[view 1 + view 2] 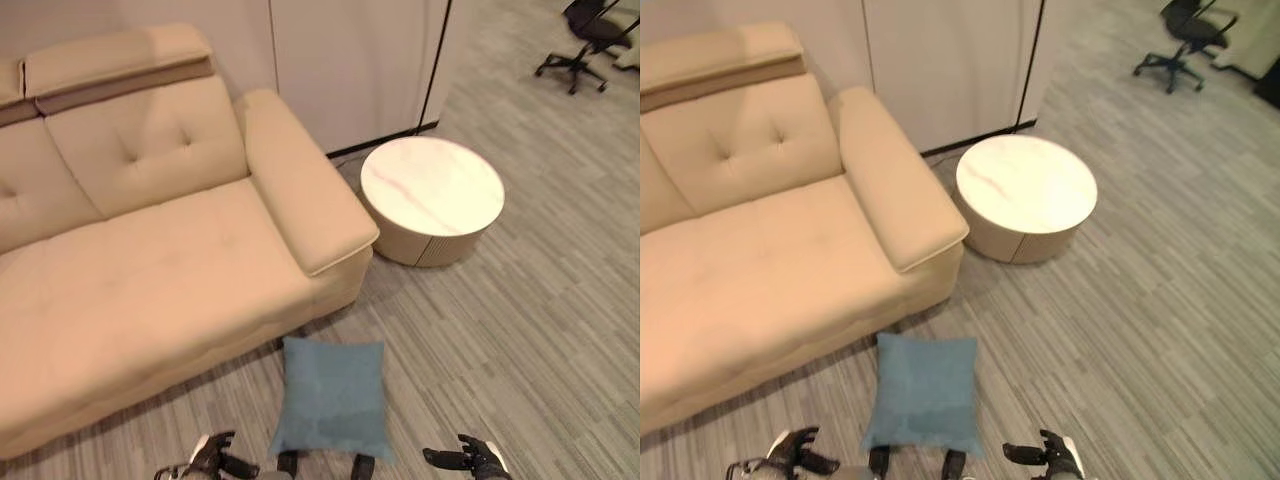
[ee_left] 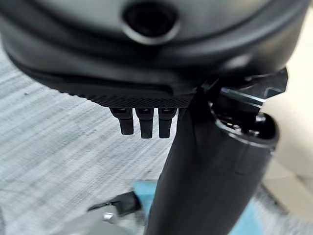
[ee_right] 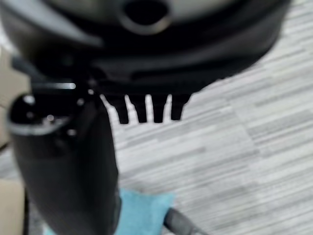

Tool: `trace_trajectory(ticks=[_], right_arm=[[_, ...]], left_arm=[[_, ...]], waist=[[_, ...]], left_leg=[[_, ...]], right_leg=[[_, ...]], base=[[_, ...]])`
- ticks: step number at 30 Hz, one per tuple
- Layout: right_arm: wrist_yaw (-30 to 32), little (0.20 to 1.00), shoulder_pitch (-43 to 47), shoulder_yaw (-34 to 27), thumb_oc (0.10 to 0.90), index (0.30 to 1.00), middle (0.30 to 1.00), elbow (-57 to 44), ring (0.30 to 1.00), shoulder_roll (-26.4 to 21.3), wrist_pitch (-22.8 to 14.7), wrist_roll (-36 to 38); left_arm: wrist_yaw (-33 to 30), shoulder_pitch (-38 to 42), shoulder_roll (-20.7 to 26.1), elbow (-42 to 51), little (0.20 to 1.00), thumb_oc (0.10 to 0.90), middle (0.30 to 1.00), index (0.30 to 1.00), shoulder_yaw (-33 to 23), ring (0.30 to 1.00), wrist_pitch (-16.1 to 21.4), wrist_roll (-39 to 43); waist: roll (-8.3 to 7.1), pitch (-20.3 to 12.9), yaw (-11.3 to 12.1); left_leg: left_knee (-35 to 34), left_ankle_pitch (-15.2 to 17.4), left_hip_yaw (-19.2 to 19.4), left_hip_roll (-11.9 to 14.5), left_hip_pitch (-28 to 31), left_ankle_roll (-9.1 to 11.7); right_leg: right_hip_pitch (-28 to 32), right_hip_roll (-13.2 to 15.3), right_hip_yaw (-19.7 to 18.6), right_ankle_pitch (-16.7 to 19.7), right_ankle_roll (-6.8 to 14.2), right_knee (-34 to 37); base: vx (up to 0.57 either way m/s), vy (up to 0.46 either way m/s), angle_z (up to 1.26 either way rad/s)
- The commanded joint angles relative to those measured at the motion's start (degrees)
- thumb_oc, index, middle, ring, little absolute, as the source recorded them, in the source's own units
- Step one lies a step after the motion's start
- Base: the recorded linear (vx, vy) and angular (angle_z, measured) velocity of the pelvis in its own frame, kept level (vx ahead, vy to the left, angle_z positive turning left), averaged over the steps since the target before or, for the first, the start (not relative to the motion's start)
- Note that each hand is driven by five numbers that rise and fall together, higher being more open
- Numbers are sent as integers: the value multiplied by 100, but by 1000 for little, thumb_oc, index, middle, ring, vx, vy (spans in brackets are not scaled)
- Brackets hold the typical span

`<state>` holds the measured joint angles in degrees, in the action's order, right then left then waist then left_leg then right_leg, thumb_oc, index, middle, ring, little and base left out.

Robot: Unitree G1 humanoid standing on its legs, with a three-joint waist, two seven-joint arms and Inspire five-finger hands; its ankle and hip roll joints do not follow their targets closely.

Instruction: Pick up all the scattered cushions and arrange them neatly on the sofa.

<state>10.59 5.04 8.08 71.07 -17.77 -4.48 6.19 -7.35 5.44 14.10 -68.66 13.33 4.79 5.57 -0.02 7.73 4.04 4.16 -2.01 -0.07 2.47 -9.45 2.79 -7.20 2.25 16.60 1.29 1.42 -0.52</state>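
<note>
You've got one blue cushion (image 1: 332, 397) lying flat on the striped grey carpet (image 1: 520, 330), right in front of you and just off the front edge of the sofa (image 1: 150, 290), near its right-hand end. It isn't touching the sofa; a thin strip of floor shows between them. The sofa is beige, its seat bare, the wide armrest (image 1: 300, 180) running down toward you on that side.

Your left hand (image 1: 212, 455) sits low at the bottom of the head view, just to the left of the cushion's near corner, and it holds nothing. From its own wrist camera the fingers (image 2: 142, 122) stick straight out in a row with the thumb standing clear beside them, so it's relaxed and wide, with a bit of blue cushion showing past it.

Your right hand (image 1: 470, 458) is down at the bottom too, on the other side of the cushion and a bit further off. Same story: fingers (image 3: 146, 110) straight, thumb out, nothing in it, carpet beyond.

Past the armrest there's a round low table with a pale marbled tabletop (image 1: 432, 185), and an office chair (image 1: 588, 40) far off in the corner.
</note>
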Motion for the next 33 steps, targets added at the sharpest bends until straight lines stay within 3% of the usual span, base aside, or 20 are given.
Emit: trace_trajectory(ticks=[1, 4, 7, 8, 13, 17, 24, 25, 33], right_arm=[[303, 900, 358, 13, 800, 900, 900, -307, 900, -298, -247, 662], [556, 900, 1135, 60, 800, 900, 900, -455, 900, -363, -369, 1400], [807, 900, 1683, 136, 800, 900, 900, -602, 900, -449, -412, 1673], [808, 900, 1690, 137, 800, 900, 900, -600, 900, -449, -412, 1674], [1089, 900, 2376, 233, 800, 900, 900, -865, 900, -640, -524, 1890], [1252, 900, 2810, 311, 800, 900, 900, -1154, 900, -830, -619, 1962], [1306, 900, 3346, 573, 800, 900, 900, -1820, 900, -1242, -786, 1997], [1284, 900, 3556, 681, 800, 900, 900, -2150, 900, -1374, -874, 2012], [1165, 900, 4428, 1014, 800, 900, 900, -2409, 900, -1445, -1055, 2514]], left_arm=[[-371, 670, 96, 326, 900, 800, 900, 900, -101, 900, 371, 818], [-679, 1321, 296, 792, 900, 800, 900, 900, -17, 900, 599, 1689], [-861, 1789, 445, 1078, 900, 800, 900, 900, 74, 900, 645, 1886], [-861, 1795, 446, 1076, 900, 800, 900, 900, 73, 900, 644, 1887], [-1115, 2351, 654, 1252, 900, 800, 900, 900, 105, 900, 626, 2048], [-1302, 2624, 815, 1440, 900, 800, 900, 900, 119, 900, 628, 2132], [-1627, 2898, 1074, 1912, 900, 800, 900, 900, 83, 900, 711, 2204], [-1750, 3040, 1162, 2097, 900, 800, 900, 900, 72, 900, 742, 2223], [-1910, 3756, 1431, 2271, 900, 800, 900, 900, 274, 900, 805, 2318]], waist=[[-258, 530, -81], [-142, 780, -116], [-19, 866, -168], [-20, 837, -168], [117, 936, -220], [186, 1029, -241], [210, 1322, -235], [189, 1521, -234], [83, 2142, -184]], left_leg=[[724, 428, 60, -226, -877, 15], [2340, 864, 105, -68, -2675, -59], [3459, 1163, 101, -22, -3999, -159], [3495, 1179, 101, -20, -4054, -160], [5024, 1631, 39, 4, -5777, -283], [6063, 1996, -99, 10, -6791, -455], [7566, 2529, -140, 55, -7871, -512], [8065, 2728, -118, 77, -8047, -511], [8956, 3031, -27, 84, -8051, -476]], right_leg=[[-834, 424, -146, -222, 297, -878], [-2634, 546, -249, -854, 119, -2602], [-3977, 651, -435, -1227, -29, -3785], [-4032, 654, -439, -1242, -30, -3819], [-5712, 758, -803, -1708, -234, -5307], [-6748, 802, -986, -1976, -309, -6332], [-7841, 867, -1157, -2428, -390, -7849], [-8044, 898, -1198, -2579, -401, -8371], [-8105, 986, -1375, -2798, -394, -9281]], base=[[-375, -113, 28], [-291, -29, 12], [-140, 50, -20], [-95, 42, -43], [-23, 36, -13], [73, 35, 5], [135, 20, -12], [150, 9, -3], [68, 0, 1]])
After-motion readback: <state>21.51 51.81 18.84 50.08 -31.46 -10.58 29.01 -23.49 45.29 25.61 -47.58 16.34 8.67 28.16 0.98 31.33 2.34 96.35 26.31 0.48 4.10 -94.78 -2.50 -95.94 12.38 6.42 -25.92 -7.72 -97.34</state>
